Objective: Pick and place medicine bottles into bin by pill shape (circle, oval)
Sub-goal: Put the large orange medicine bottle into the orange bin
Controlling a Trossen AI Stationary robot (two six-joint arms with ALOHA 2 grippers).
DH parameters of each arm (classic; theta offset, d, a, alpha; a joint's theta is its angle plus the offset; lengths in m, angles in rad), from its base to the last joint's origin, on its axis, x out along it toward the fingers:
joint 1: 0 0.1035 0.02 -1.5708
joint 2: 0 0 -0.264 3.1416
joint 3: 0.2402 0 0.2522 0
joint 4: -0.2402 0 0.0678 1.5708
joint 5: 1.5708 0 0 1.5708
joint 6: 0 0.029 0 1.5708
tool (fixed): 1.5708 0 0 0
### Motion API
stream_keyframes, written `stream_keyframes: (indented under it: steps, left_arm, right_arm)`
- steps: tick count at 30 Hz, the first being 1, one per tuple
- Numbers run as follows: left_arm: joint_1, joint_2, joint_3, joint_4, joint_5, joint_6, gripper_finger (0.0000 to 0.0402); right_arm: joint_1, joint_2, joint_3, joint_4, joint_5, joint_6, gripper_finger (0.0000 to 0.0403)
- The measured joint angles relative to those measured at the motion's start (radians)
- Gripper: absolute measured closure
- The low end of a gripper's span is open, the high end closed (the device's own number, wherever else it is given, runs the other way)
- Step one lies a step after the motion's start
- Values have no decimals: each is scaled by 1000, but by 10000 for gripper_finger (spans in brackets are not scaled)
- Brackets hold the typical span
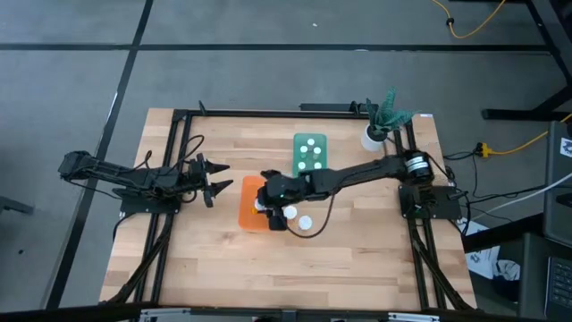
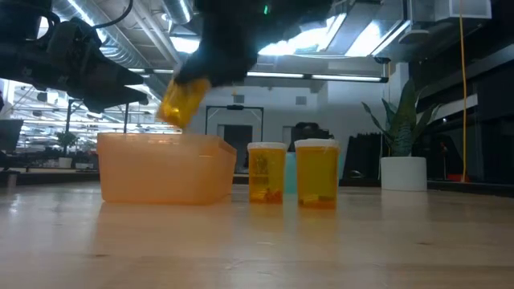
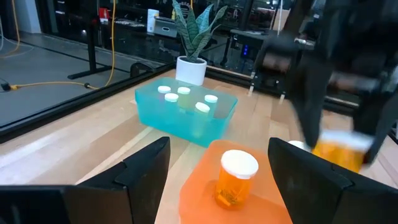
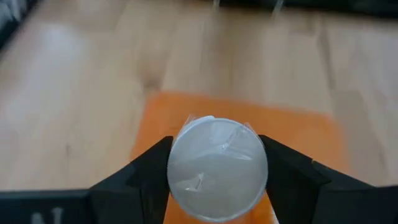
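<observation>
My right gripper [image 1: 265, 203] is shut on an amber medicine bottle [image 2: 183, 101] above the orange bin [image 1: 248, 213]; its white cap [image 4: 217, 168] fills the right wrist view. One white-capped bottle [image 3: 237, 177] stands upright in the orange bin [image 3: 199, 194]. The teal bin [image 1: 310, 154] holds several white-capped bottles [image 3: 184, 93]. Two more bottles [image 1: 290, 213] [image 1: 305, 224] stand on the table just right of the orange bin; they also show in the low view [image 2: 267, 172] [image 2: 317, 172]. My left gripper [image 1: 218, 178] is open and empty, left of the orange bin. My right gripper pinches the bottle between its two fingers [image 4: 152, 171], one on each side of it at the cap end [image 4: 180, 155]. The bottle is lifted clear and hangs tilted below the gripper, its amber body [image 2: 181, 104] slanting down over the orange bin's rim [image 2: 161, 138].
A white plant pot [image 1: 373, 137] with a green plant stands at the table's far right corner, behind the teal bin. The right arm [image 1: 366, 172] reaches across the table's middle. Bare wood lies along the near edge [image 1: 286, 268].
</observation>
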Motion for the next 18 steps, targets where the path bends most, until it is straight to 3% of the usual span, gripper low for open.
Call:
stream_keyframes:
  steps: [18]
  left_arm:
    - [0, 0, 0, 0, 0, 1, 139]
  right_arm:
    - [-9, 204, 150, -49, -3, -26, 187]
